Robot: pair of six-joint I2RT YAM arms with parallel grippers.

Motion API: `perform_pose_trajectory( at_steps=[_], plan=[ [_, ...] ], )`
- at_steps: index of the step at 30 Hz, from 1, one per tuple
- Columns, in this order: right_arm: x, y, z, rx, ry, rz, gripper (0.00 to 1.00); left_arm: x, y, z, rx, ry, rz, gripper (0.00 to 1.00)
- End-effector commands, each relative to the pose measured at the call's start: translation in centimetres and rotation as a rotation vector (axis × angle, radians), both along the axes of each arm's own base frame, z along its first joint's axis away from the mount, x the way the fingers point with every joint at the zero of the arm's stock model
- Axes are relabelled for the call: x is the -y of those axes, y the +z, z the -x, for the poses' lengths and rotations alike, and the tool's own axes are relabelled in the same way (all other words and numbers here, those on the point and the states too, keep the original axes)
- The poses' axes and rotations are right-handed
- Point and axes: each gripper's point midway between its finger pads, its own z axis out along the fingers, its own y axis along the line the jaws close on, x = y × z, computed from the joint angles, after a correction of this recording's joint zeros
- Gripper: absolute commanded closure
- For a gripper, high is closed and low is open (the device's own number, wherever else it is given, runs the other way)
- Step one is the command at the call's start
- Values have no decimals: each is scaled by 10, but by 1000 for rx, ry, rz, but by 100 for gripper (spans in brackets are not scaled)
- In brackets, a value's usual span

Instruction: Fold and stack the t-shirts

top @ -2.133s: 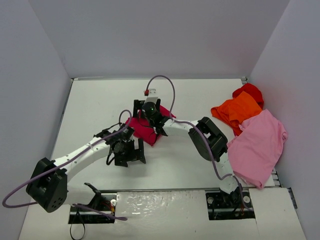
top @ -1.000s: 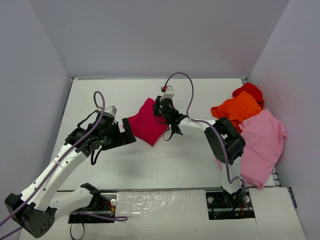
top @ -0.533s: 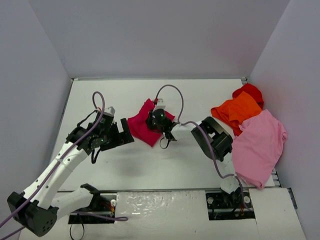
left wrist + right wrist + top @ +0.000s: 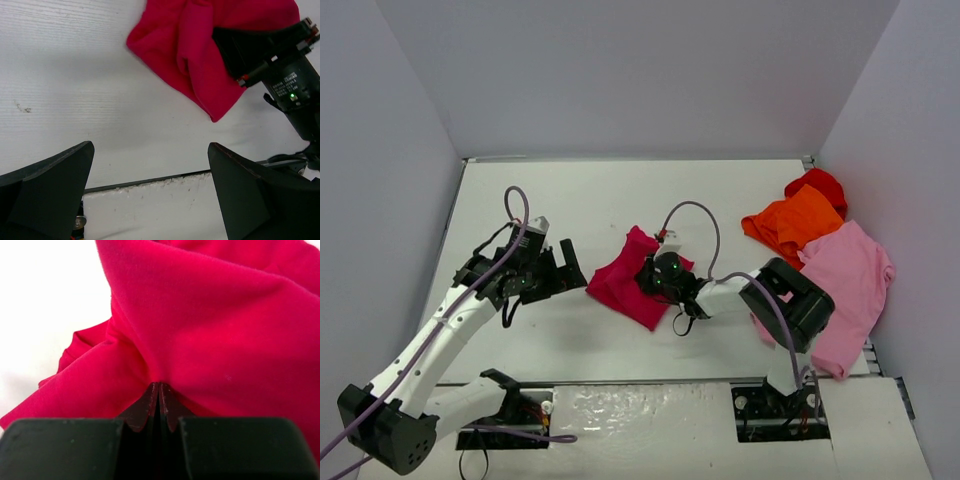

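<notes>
Judged soft, light and floppy, this crimson t-shirt (image 4: 625,284); best taken at a bunched fold. Pinched there by right gripper (image 4: 159,390); left gripper (image 4: 568,268) spread, empty, near the shirt.

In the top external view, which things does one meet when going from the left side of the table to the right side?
left gripper → crimson t-shirt → orange t-shirt → light pink t-shirt. The bright red t-shirt overlaps the orange one sideways, so it is left out.
</notes>
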Motion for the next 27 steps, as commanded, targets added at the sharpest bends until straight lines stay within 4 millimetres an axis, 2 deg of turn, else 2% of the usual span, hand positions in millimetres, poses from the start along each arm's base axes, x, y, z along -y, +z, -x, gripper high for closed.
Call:
perform_pose_trajectory(
  at_steps=[1, 5, 6, 8, 10, 13, 15, 18, 21, 24, 27],
  plan=[
    [40, -14, 53, -89, -22, 195, 100, 7, 13, -7, 63, -9, 59, 3],
    [37, 17, 65, -26, -16, 189, 100, 11, 11, -6, 65, -11, 87, 3],
    [36, 25, 64, -13, -21, 178, 94, 12, 10, -7, 65, -10, 95, 3],
    [34, 48, 55, 31, -53, 164, 75, 13, 9, -6, 61, -10, 103, 3],
    [27, 86, 43, 96, -68, 130, 57, 13, 8, -6, 59, -10, 101, 3],
    [22, 131, 32, 175, -84, 103, 44, 11, 6, -8, 74, -2, 97, 3],
    [21, 150, 29, 205, -87, 92, 41, 13, 3, -10, 82, -2, 107, 3],
    [27, 153, 26, 225, -109, 115, 42, 32, -4, -17, 80, -36, 189, 3],
    [29, 139, 18, 210, -122, 144, 48, 55, -12, -24, 67, -81, 257, 7],
    [18, 135, 14, 184, -100, 130, 47, 75, -18, -26, 36, -128, 261, 7],
    [7, 126, 13, 127, -84, 104, 47, 95, -13, -28, 33, -188, 237, 8]
  ],
)
